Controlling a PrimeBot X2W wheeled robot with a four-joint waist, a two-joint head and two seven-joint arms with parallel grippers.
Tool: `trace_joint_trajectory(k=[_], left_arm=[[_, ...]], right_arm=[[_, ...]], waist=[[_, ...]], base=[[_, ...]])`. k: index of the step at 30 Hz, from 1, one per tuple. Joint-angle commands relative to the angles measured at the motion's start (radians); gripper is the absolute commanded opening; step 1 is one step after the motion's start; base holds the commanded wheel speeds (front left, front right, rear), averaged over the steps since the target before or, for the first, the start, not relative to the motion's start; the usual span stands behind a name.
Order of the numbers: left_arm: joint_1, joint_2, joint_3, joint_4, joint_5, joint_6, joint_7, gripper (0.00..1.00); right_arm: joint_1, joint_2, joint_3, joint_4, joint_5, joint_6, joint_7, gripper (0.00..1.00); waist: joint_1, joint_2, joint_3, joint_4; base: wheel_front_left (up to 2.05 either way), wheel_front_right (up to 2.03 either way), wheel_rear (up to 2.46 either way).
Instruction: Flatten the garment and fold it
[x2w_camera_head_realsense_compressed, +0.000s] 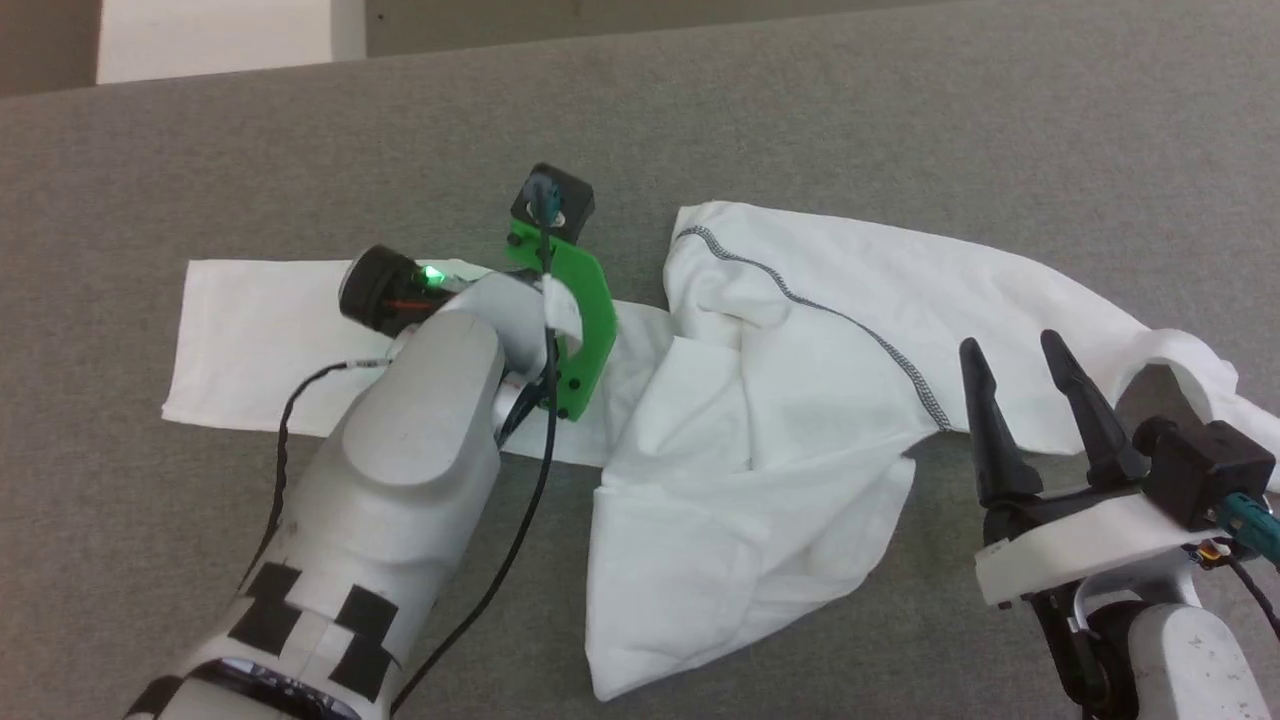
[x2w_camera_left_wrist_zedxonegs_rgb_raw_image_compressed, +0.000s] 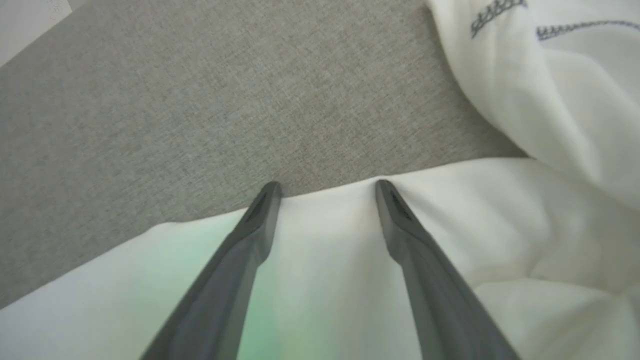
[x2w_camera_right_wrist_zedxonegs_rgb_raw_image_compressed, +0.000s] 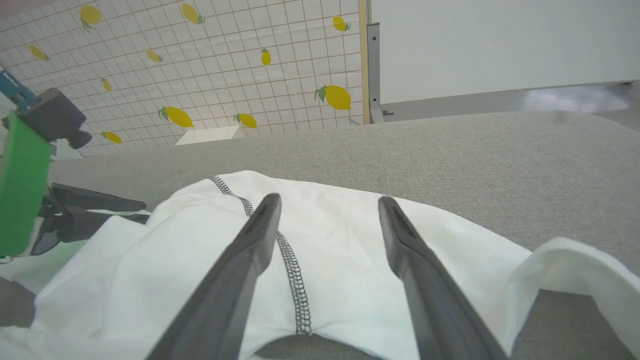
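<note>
On the grey counter (x2w_camera_head_realsense_compressed: 900, 130) the white long-sleeved shirt (x2w_camera_head_realsense_compressed: 800, 400) lies with one sleeve (x2w_camera_head_realsense_compressed: 260, 330) flat to the left and its body heaped in folds at the middle. The left end effector (x2w_camera_left_wrist_zedxonegs_rgb_raw_image_compressed: 327, 187) points down at that sleeve's far edge, fingers spread wide with nothing pinched, and would do best to pin this edge firmly without dragging it. The right end effector (x2w_camera_head_realsense_compressed: 1012, 348), also wide and empty, hovers at the heap's near right edge beside the zigzag seam (x2w_camera_head_realsense_compressed: 860, 330); it should probably take a single layer there and draw it rightward slowly, lest the thin fabric bunch.
</note>
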Motion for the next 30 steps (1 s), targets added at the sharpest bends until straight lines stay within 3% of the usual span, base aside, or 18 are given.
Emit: trace_joint_trajectory(k=[1, 2, 3, 4, 7, 10, 14, 21, 30], left_arm=[[0.018, 0.007, -0.027, 0.033, -0.027, -0.007, 0.045, 1.00], [0.020, 0.007, -0.046, 0.045, -0.054, -0.007, 0.088, 0.84], [0.024, 0.007, -0.066, 0.052, -0.079, -0.007, 0.128, 0.35], [0.030, 0.010, -0.083, 0.057, -0.113, -0.007, 0.178, 0.00], [0.043, 0.025, -0.115, 0.030, -0.197, -0.007, 0.267, 0.00], [0.055, 0.057, -0.138, -0.015, -0.238, -0.007, 0.290, 0.00], [0.072, 0.112, -0.119, -0.103, -0.234, 0.008, 0.183, 0.00], [0.231, 0.194, 0.044, -0.277, -0.278, 0.144, -0.116, 0.00], [0.550, 0.295, 0.284, -0.521, -0.359, 0.338, -0.319, 0.00]], right_arm=[[-0.017, 0.000, 0.007, 0.003, 0.010, -0.002, -0.010, 1.00], [-0.018, 0.000, 0.010, 0.006, 0.013, -0.002, -0.012, 1.00], [-0.019, 0.000, 0.012, 0.008, 0.014, -0.002, -0.014, 1.00], [-0.019, 0.000, 0.013, 0.009, 0.017, -0.002, -0.014, 1.00], [-0.021, 0.000, 0.006, 0.010, 0.020, -0.002, -0.014, 1.00], [-0.023, 0.000, 0.000, 0.010, 0.017, -0.002, -0.011, 1.00], [-0.022, 0.000, -0.005, 0.006, 0.019, -0.002, -0.008, 1.00], [-0.005, 0.000, -0.016, 0.002, 0.006, -0.002, 0.010, 1.00], [0.039, 0.000, -0.045, -0.001, -0.005, -0.002, 0.066, 1.00]], waist=[[-0.0001, -0.0001, 0.027, -0.025], [-0.0001, -0.0001, 0.027, -0.027], [-0.0001, -0.0001, 0.028, -0.028], [-0.0001, -0.0001, 0.027, -0.028], [-0.0001, -0.0001, 0.023, -0.020], [-0.0001, -0.0001, 0.010, -0.005], [-0.0001, -0.0001, -0.021, 0.025], [-0.0001, -0.0001, -0.095, 0.096], [-0.0001, -0.0001, -0.156, 0.173]], base=[[0.00, 0.00, 0.00], [0.00, 0.00, 0.00], [0.00, 0.00, 0.00], [0.00, 0.00, 0.00], [0.00, 0.00, 0.00], [0.00, 0.00, 0.00], [0.00, 0.00, 0.00], [0.00, 0.00, 0.00], [0.00, 0.00, 0.00]])
